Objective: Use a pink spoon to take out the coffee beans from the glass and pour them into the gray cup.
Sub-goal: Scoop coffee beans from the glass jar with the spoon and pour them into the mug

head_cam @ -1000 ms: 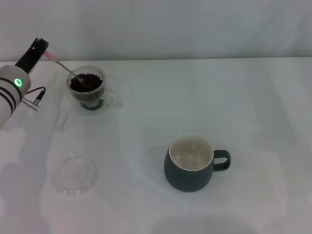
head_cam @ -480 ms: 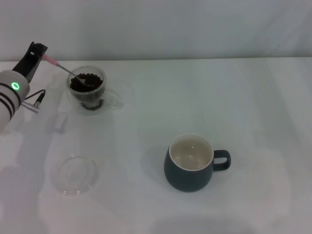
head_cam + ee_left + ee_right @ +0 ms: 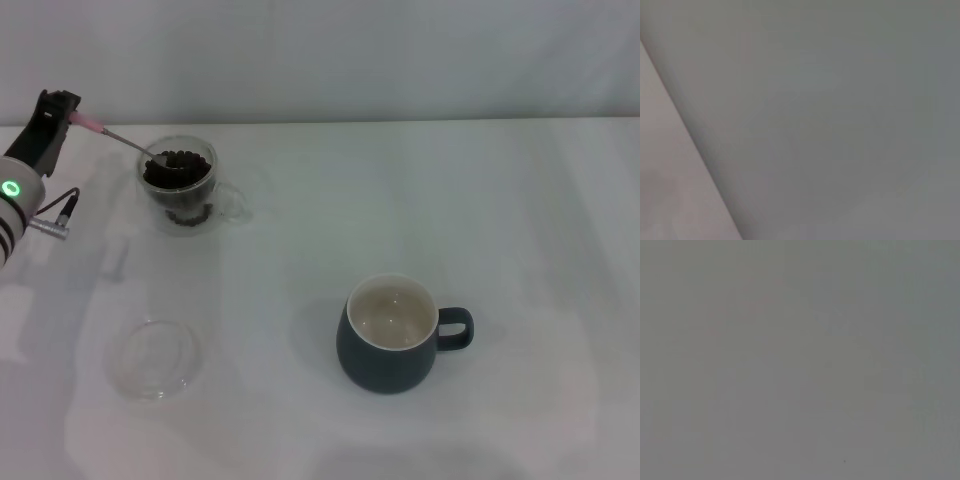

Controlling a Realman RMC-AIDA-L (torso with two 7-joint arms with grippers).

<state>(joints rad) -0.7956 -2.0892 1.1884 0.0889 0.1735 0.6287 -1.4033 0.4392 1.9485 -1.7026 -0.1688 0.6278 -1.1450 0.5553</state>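
Note:
The glass [image 3: 184, 188] stands at the far left of the table with a heap of coffee beans [image 3: 178, 176] inside. My left gripper [image 3: 62, 112] is shut on the pink handle of the pink spoon [image 3: 118, 138]. The spoon slants down to the right and its metal bowl sits at the top of the beans, at the glass's mouth. The gray cup [image 3: 392, 333] stands near the middle front, handle to the right, its cream inside empty. My right gripper is out of view. The wrist views show only blank grey.
A flat shallow clear glass dish [image 3: 153, 356] lies at the front left, below the glass. The white table [image 3: 520, 230] stretches to a pale back wall.
My left gripper has moved left, drawing the spoon handle with it. The spoon now lies flatter, its bowl higher at the top of the beans.

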